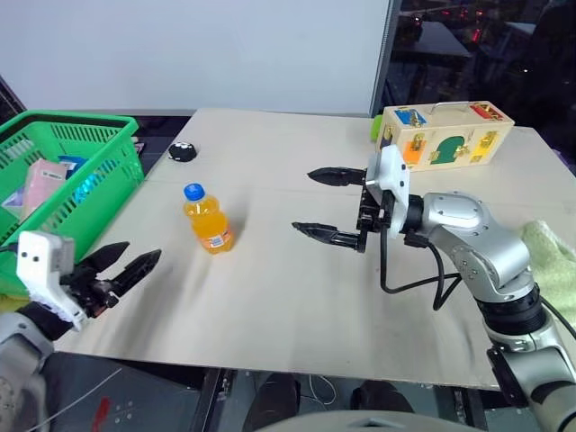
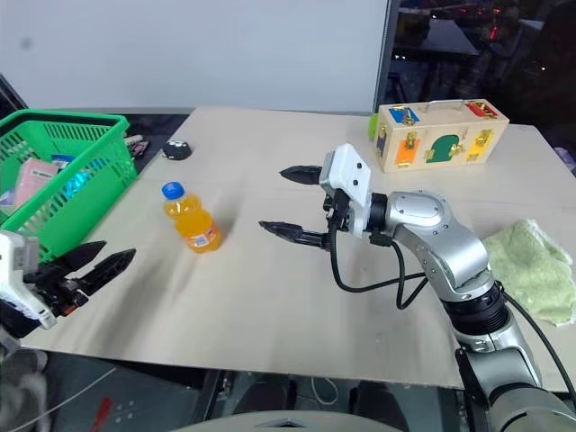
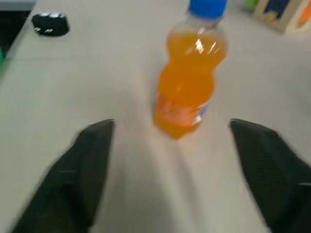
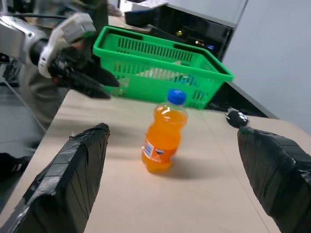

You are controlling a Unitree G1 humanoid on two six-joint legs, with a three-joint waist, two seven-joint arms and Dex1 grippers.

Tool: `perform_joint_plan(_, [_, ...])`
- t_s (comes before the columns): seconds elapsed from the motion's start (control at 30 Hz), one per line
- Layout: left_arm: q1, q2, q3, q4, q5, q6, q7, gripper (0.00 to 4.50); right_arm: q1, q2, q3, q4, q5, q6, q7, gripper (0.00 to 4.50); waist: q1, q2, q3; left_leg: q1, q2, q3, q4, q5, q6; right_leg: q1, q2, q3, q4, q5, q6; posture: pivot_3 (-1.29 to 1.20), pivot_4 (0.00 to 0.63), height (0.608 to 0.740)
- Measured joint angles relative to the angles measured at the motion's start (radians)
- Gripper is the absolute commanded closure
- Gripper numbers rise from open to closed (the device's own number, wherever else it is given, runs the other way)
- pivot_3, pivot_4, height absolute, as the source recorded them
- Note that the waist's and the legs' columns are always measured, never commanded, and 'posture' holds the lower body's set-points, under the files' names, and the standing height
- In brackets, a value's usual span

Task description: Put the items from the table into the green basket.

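The orange-drink bottle [image 1: 207, 219] stands upright left of centre on the table [image 1: 297, 288], nothing touching it. Right gripper [image 1: 317, 202] hangs spread at mid-frame, left gripper [image 1: 126, 265] spread too at lower left beside the green basket [image 1: 99, 171].

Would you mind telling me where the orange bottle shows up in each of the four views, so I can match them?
Left eye view: bottle stands left of centre on the table.
Right eye view: left of centre, nearer the basket.
Left wrist view: upper middle, ahead of the left tool.
Right wrist view: centre, between the right tool's fingers, in front of the basket.
Shared landmark: its blue cap.
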Motion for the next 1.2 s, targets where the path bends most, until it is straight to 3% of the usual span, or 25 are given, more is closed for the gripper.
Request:
perform_joint_plan(0.5, [-0.245, -0.057, -0.271, 0.072, 0.162, 0.017, 0.145, 0.02, 0.007, -0.002, 0.002, -0.009, -0.008, 0.001, -0.011, 0.0, -0.004, 0.0, -0.001, -0.002, 0.0, 0.001, 0.0, 0.0, 0.0, -0.001, 0.0, 0.001, 0.0, 0.002, 0.003, 0.13, 0.0, 0.74])
perform_joint_plan(1.2, [-0.431, -0.078, -0.398, 0.235, 0.277, 0.008, 0.115, 0.02, 0.014, -0.017, 0.0, -0.045, -0.005, 0.025, -0.028, 0.0, -0.017, 0.0, -0.001, -0.004, -0.001, 0.0, 0.0, 0.0, 0.0, -0.003, 0.0, 0.0, 0.0, 0.002, 0.003, 0.09, 0.0, 0.74])
